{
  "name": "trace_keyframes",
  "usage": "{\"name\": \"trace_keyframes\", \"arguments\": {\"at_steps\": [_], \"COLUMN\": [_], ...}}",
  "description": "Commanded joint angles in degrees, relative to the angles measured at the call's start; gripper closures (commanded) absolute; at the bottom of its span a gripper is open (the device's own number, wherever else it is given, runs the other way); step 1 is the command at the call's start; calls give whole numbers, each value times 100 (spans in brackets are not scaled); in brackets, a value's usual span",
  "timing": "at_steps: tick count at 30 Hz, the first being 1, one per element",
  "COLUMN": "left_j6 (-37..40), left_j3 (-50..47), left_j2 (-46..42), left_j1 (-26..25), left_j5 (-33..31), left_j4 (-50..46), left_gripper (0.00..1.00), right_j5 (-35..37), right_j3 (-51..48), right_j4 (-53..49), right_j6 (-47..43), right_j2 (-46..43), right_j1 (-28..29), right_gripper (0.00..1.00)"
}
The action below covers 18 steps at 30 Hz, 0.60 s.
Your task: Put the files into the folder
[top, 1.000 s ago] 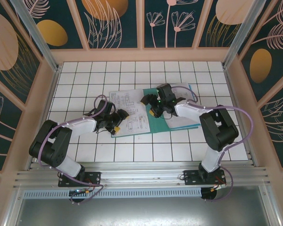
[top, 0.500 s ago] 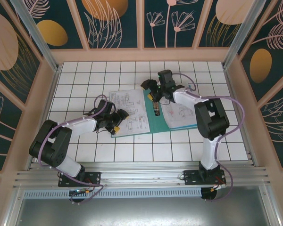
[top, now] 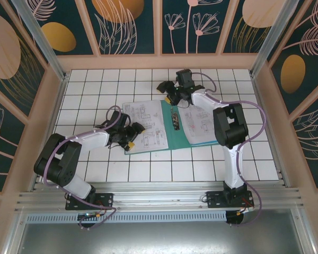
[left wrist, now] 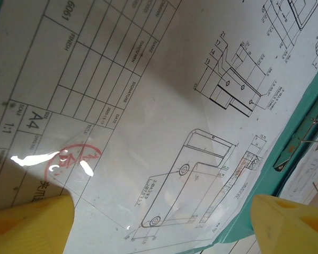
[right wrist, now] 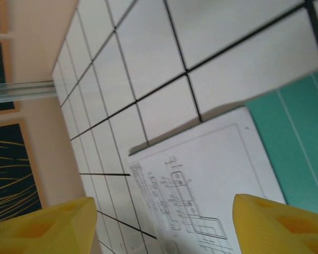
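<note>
Pulled back from the spine of the folder (top: pixel 168 132), the right tool (top: pixel 168 94) now hangs over bare tiles just past the folder's far edge, toward the far edge of the table (top: pixel 90 84). Its yellow fingers (right wrist: pixel 42 227) are spread with nothing between them. The left tool (top: pixel 133 135) has not shifted. The teal-green folder lies open at the middle of the table, a dark clip strip (top: pixel 175 117) running along its spine. The files (top: pixel 146 123) are white sheets printed with black line drawings, tables and text; one covers the left cover and another the right. In the left wrist view, a title block marked A4 and a red stamp sit under a patch of glare. The left tool is low over the near end of the left-hand sheet, its fingers (left wrist: pixel 26 222) held wide apart and gripping nothing. In the right wrist view, the far corner of a sheet lies between that tool's fingers.
</note>
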Motion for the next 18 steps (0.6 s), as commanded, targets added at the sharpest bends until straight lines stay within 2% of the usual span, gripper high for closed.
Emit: {"name": "trace_keyframes", "arguments": {"at_steps": [1, 5, 9, 13, 18], "left_j6": [206, 385, 698, 775, 631], "left_j3": [145, 538, 1176, 1685, 2490], "left_j2": [181, 153, 179, 376, 1091], "left_j1": [1, 10, 5, -118, -791], "left_j5": [-318, -444, -541, 20, 666], "left_j4": [-380, -651, -1048, -785, -506], "left_gripper": [13, 13, 14, 24, 36], "right_j5": [163, 414, 545, 571, 991], "right_j3": [117, -624, -1932, -3029, -3679], "right_j4": [-276, -187, -70, -323, -974], "right_j6": [-367, -534, -626, -729, -871], "right_j2": [-549, -1448, -2601, -3434, -3740], "right_j1": [-149, -565, -1308, -2063, -2314], "right_gripper": [31, 31, 31, 32, 33]}}
